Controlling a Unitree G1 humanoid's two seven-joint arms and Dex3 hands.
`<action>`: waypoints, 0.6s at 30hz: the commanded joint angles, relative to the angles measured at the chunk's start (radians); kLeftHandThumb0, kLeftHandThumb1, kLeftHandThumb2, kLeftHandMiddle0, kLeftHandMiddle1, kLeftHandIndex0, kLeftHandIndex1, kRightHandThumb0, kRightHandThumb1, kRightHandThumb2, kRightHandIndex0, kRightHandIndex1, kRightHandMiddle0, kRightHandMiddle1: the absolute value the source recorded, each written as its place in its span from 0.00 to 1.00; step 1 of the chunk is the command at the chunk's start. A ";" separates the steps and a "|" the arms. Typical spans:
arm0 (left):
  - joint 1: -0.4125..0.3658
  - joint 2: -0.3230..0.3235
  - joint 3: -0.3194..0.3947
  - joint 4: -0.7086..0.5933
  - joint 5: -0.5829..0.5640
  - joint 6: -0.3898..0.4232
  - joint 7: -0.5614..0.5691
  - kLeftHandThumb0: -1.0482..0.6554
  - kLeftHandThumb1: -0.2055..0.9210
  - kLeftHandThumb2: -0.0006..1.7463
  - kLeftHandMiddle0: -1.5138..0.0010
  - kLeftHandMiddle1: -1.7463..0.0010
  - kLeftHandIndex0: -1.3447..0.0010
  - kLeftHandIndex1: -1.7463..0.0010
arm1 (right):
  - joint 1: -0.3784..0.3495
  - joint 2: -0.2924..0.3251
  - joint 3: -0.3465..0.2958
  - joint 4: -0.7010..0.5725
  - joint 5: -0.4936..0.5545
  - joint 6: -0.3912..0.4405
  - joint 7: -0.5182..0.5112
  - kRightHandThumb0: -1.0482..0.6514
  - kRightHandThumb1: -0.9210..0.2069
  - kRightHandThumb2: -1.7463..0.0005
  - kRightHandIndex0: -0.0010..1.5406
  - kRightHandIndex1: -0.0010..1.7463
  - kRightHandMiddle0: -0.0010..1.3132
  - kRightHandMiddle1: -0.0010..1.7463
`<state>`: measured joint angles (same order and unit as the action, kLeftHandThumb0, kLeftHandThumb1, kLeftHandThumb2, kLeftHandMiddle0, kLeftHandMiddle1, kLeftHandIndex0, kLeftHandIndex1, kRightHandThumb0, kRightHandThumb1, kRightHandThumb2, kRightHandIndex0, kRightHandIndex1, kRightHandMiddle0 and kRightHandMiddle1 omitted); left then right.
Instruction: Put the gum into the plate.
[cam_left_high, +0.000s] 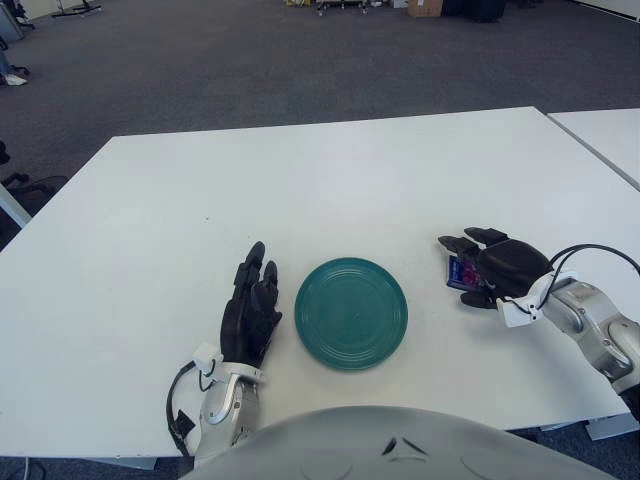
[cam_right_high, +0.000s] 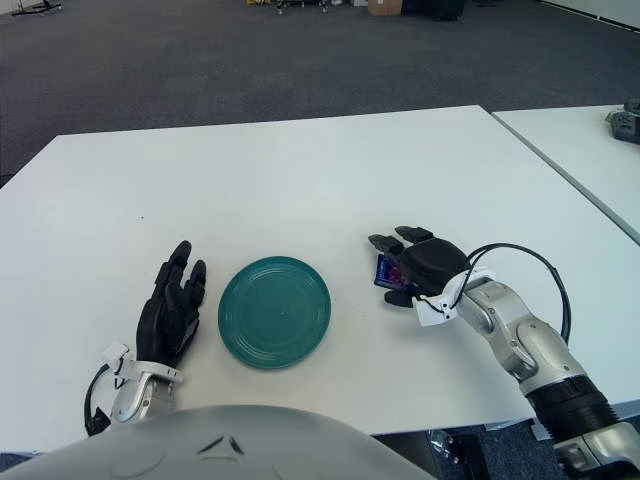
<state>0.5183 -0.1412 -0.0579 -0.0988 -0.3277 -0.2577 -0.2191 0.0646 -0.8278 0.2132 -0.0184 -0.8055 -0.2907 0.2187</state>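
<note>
Open around the small purple gum pack (cam_left_high: 462, 272), the right hand (cam_left_high: 487, 266) hovers over it on the white table (cam_left_high: 330, 180), beside the round teal plate (cam_left_high: 351, 312). Probably light, stiff and slippery, so pinch its flat sides. Left hand (cam_left_high: 252, 310) lies relaxed left of the plate.

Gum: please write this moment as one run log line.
gum: by open right robot hand, right of plate | plate: empty | left robot hand: idle, left of plate
</note>
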 joint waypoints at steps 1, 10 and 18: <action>0.006 0.008 0.008 0.009 -0.002 0.013 0.000 0.00 1.00 0.40 1.00 1.00 1.00 0.88 | -0.016 0.012 -0.002 0.026 -0.004 0.009 -0.014 0.00 0.00 0.53 0.06 0.00 0.00 0.03; 0.006 0.009 0.017 0.013 -0.009 0.013 0.001 0.00 1.00 0.40 0.98 1.00 1.00 0.86 | -0.020 0.029 -0.005 0.056 -0.008 0.039 -0.028 0.00 0.00 0.53 0.07 0.00 0.01 0.04; 0.004 0.013 0.024 0.017 -0.015 0.016 -0.005 0.00 1.00 0.40 0.99 1.00 1.00 0.86 | -0.020 0.050 -0.009 0.065 -0.008 0.093 -0.033 0.00 0.00 0.55 0.07 0.00 0.00 0.08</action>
<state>0.5180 -0.1380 -0.0440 -0.0978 -0.3377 -0.2580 -0.2206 0.0617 -0.7904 0.2136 0.0397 -0.8091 -0.2165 0.1993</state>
